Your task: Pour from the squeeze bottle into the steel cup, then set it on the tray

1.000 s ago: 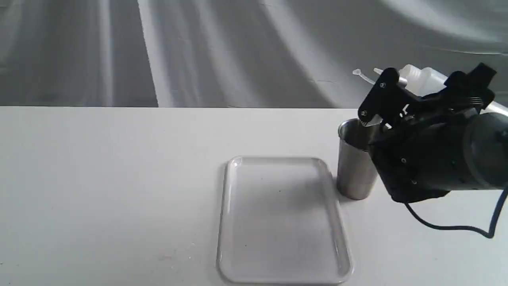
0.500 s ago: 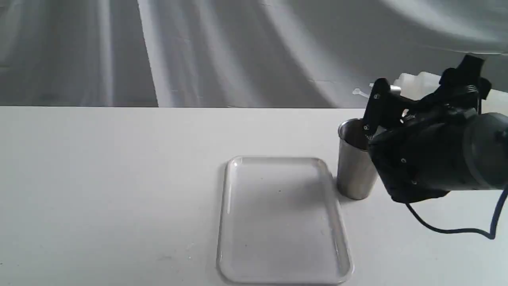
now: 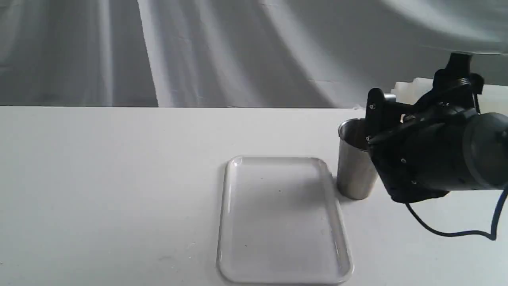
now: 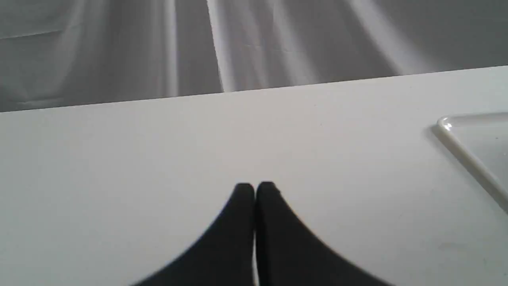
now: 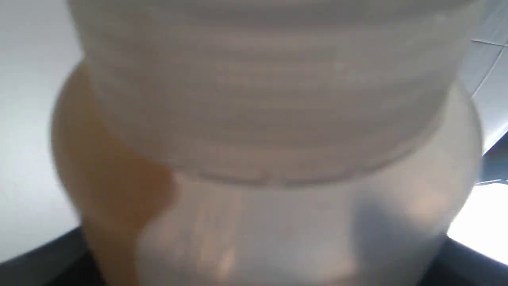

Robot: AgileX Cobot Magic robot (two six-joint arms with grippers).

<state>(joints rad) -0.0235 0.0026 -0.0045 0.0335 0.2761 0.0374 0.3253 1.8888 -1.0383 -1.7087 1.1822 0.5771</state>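
Two claws are in view: the right claw (image 3: 414, 99) is clamped around the squeeze bottle (image 3: 406, 88), which is tipped on its side above the steel cup (image 3: 353, 167). A black finger hides its nozzle, and amber liquid pools to one side of its body. The cup stands upright on the tabletop (image 3: 119, 178) just beside the tray (image 3: 224, 222), while the left claw (image 4: 254, 190) has its fingertips pressed together on nothing, over bare tabletop.
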